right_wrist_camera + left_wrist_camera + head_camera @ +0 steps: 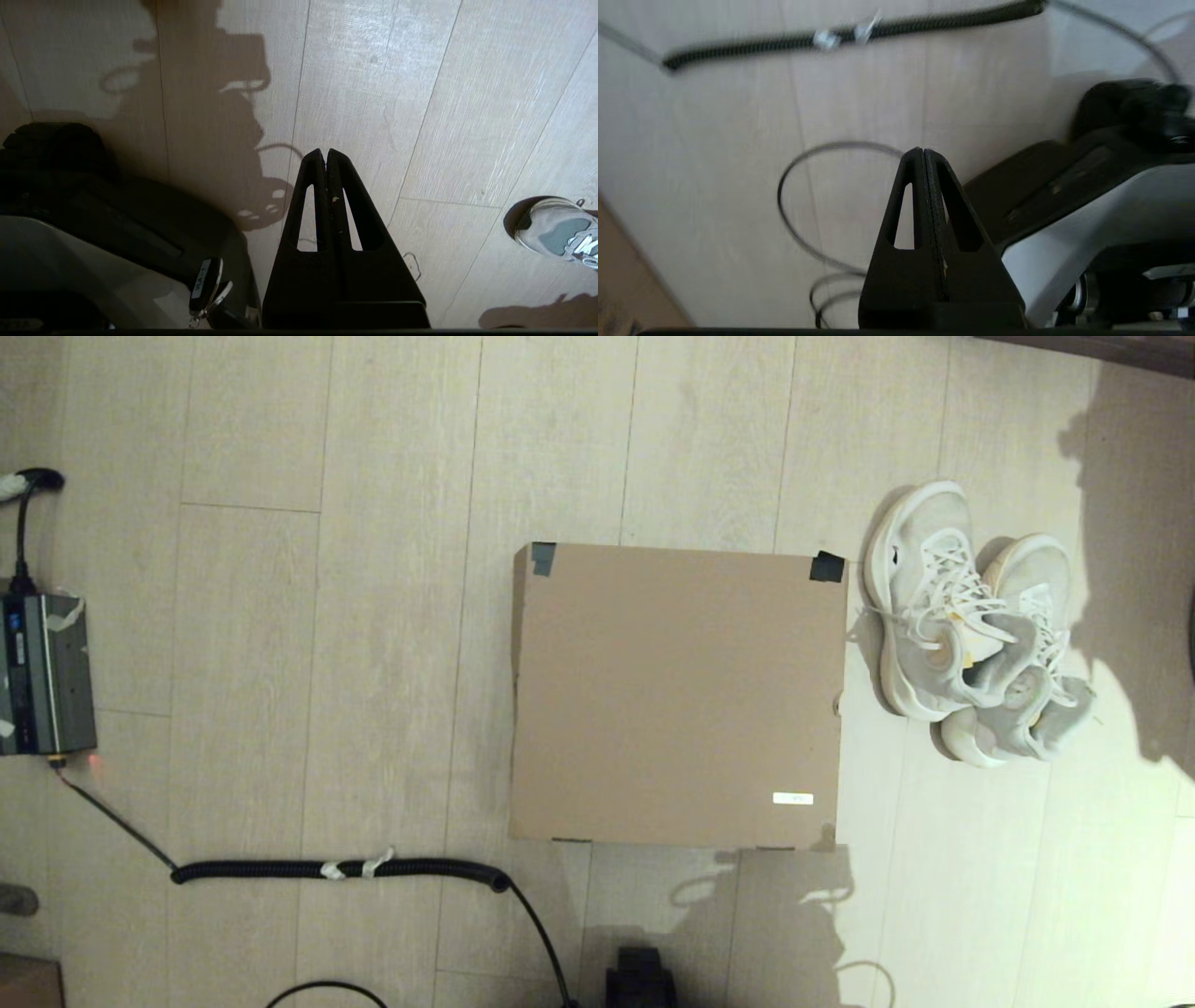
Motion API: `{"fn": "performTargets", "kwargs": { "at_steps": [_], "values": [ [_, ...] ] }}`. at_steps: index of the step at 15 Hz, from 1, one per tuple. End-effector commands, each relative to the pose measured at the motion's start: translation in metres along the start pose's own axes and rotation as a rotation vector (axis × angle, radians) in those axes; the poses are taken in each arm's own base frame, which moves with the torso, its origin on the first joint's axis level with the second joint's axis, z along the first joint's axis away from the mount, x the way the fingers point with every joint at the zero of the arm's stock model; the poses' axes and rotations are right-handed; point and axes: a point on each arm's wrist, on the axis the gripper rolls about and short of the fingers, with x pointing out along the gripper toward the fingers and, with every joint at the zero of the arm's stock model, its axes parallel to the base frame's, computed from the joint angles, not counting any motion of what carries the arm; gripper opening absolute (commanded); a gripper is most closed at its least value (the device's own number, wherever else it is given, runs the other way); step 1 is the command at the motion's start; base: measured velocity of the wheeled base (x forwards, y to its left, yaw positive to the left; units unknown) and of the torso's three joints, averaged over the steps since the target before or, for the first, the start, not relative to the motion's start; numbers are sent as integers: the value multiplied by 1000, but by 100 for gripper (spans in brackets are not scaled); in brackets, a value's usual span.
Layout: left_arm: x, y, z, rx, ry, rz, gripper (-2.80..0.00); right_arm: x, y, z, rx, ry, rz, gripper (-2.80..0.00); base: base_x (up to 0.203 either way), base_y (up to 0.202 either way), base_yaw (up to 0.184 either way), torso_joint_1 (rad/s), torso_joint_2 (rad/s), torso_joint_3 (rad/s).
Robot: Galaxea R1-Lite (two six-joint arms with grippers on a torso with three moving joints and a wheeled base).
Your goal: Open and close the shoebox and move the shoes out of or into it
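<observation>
On the pale plank floor (392, 644), dead centre of the head view, sits the shoebox (677, 695) with its lid down flat. Dark tape marks the two far lid corners; a small white label (793, 798) lies near its 5 o'clock corner.

At 3 o'clock from the box, just beside its right wall, the shoes (971, 635) lie on the floor, outside the box. Toes point to 12 o'clock. The nearer-right shoe leans on the other, and they overlap. A loose lace end seems to reach the box edge, but contact is hard to confirm.

Left gripper (923, 151): clenched, fingers pressed flat together with nothing between them. It hangs low over bare floor near the robot base, with a coiled black cable (850, 32) beyond the tips.

Right gripper (325, 151): also clenched and empty, over floor beside the base. One shoe's toe (556, 231) shows at the edge of its wrist view, well apart from the fingertips.

Neither arm shows in the head view.

At 9 o'clock from the box, well apart, a grey power unit (47, 672) sits at the frame edge. Its cable (336, 869) runs along the floor past the box's 7 o'clock corner.
</observation>
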Motion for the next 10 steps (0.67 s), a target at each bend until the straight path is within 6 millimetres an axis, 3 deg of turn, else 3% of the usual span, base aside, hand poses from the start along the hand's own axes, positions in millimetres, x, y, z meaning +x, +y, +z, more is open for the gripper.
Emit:
{"fn": "performTargets", "kwargs": {
  "at_steps": [1,4,10],
  "values": [
    [-9,-1,-5,12,-114,-14,-280,-5,0,-3,8,-63,-6,-280,0,0,0,0,0,0],
    [-18,-1,-11,14,-304,14,-280,-15,0,-8,-44,-199,25,-280,0,0,0,0,0,0],
    [-17,0,-10,-73,-318,21,-280,-12,0,-8,5,-229,6,-280,0,0,0,0,0,0]
  ]
}}
